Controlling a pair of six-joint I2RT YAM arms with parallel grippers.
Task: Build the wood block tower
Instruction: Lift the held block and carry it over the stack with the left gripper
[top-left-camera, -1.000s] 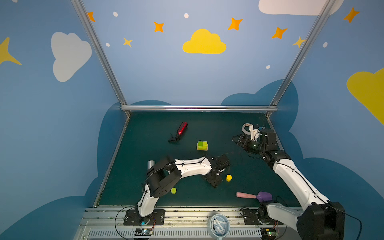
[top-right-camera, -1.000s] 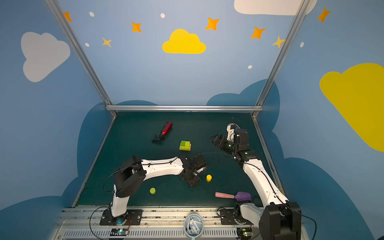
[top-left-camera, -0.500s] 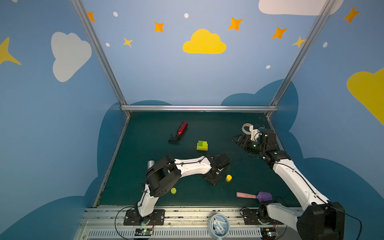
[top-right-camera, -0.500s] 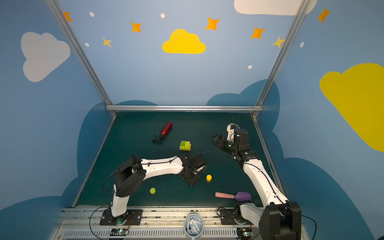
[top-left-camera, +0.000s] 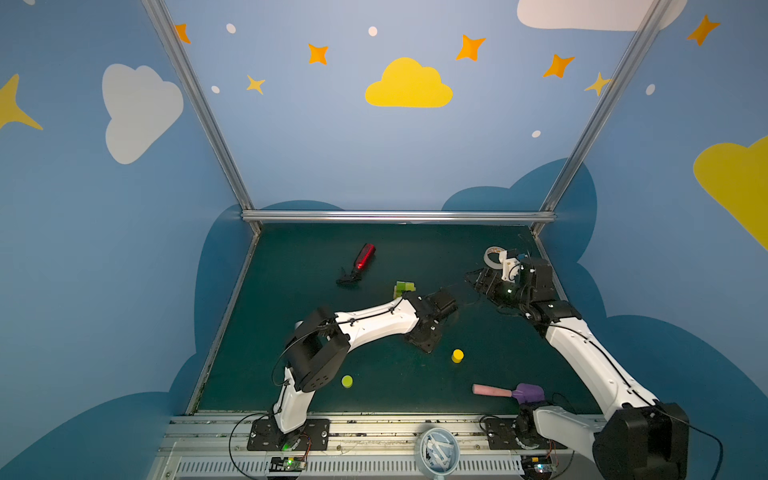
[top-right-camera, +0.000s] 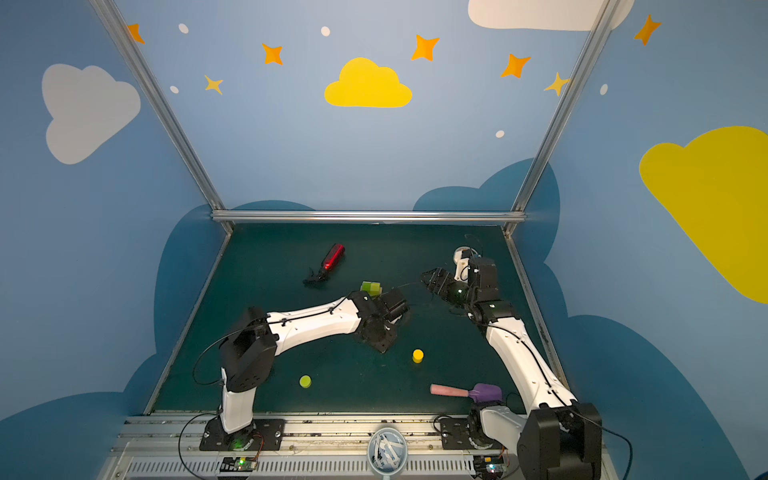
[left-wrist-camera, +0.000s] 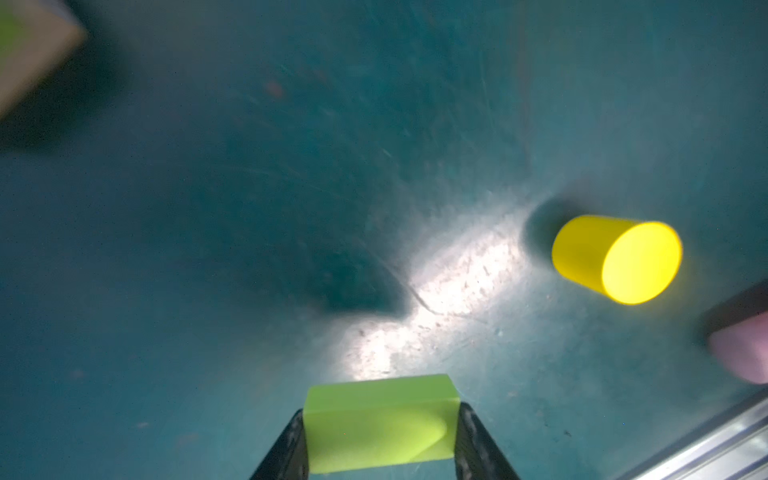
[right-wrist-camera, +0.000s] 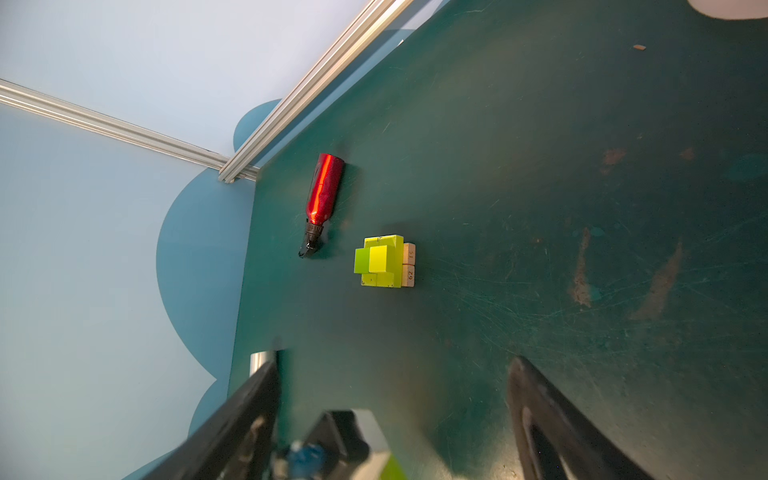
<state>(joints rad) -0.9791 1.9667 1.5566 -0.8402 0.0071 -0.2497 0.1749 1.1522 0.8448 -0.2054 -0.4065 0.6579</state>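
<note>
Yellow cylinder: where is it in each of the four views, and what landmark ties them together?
Top views: the yellow cylinder stands on the mat in both, just beyond the pink-handled tool.
Left wrist: yellow cylinder beyond the lime-green block between the jaws.
Right wrist: not in it.
Landmark: the tower, in all four, blurred at an edge of the left wrist picture.

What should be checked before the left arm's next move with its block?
1. Grip: the left end effector is closed on the green block: ok.
2. That block is lifted clear of the table: cannot tell.
3. The stack is intact, with its top bare: ok.
4. The right end effector is open and apart from the stack: ok.
5. The yellow cylinder stands apart from the gripped block: ok.
</note>
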